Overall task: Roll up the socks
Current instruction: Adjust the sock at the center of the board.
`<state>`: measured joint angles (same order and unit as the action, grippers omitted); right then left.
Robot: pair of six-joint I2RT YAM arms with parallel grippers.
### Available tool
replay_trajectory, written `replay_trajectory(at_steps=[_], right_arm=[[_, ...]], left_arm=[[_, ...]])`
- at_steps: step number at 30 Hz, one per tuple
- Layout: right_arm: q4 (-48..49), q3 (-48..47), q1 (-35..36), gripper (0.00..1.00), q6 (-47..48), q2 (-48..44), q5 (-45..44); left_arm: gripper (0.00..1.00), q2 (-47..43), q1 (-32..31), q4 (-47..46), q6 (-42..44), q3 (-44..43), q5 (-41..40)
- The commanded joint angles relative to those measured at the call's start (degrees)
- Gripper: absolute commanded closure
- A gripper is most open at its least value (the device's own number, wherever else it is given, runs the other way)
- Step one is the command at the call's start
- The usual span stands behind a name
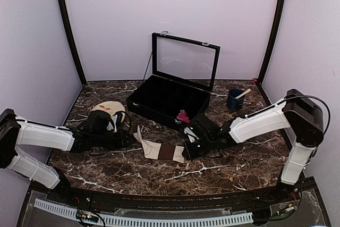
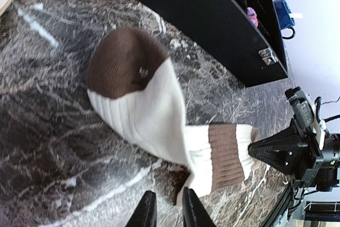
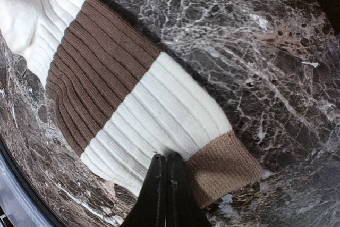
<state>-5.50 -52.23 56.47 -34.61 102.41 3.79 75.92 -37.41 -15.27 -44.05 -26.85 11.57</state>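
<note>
The cream-beige sock [image 1: 159, 150] with dark brown bands lies flat on the marble table, mid-front. In the left wrist view the cream sock [image 2: 154, 115] shows its brown toe at the far end and a fold in the middle. My left gripper [image 2: 167, 195] is slightly open and empty, just short of the sock's near edge. My right gripper [image 3: 164, 157] is shut, pinching the cream sock [image 3: 133, 104] by the cream band beside its tan cuff. The magenta-pink sock [image 1: 183, 115] lies inside the black box.
The open black box [image 1: 159, 97] with a glass lid stands behind the sock. A round beige plate [image 1: 106, 109] sits at the left by my left arm. A blue cup [image 1: 235, 99] with a stick stands at the back right.
</note>
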Motion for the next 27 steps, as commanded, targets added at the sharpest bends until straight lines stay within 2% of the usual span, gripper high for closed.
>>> replay_trajectory(at_steps=[1,5,9,14,24,27], right_arm=[[-11.9,2.7,-0.6,1.00,0.1,4.5,-0.3],[-11.9,3.1,-0.6,1.00,0.3,4.6,0.3],[-11.8,3.5,-0.6,1.00,0.5,4.6,0.7],[-10.9,4.5,-0.6,1.00,0.3,4.4,1.1],[-9.3,7.3,-0.5,1.00,-0.1,2.6,1.2],[-8.9,8.0,-0.5,1.00,-0.2,2.1,1.2]], left_arm=[[0.80,-2.7,-1.2,2.4,-2.8,2.6,-2.4],[0.78,-4.3,-1.6,4.0,-2.2,1.3,-4.0],[0.62,-4.7,-1.6,9.1,0.6,-4.2,-6.7],[0.50,0.2,-1.6,19.7,4.5,-14.5,-10.4],[0.46,18.1,-1.2,41.3,11.0,-37.9,-11.1],[0.45,21.1,-1.0,45.5,11.4,-41.5,-10.7]])
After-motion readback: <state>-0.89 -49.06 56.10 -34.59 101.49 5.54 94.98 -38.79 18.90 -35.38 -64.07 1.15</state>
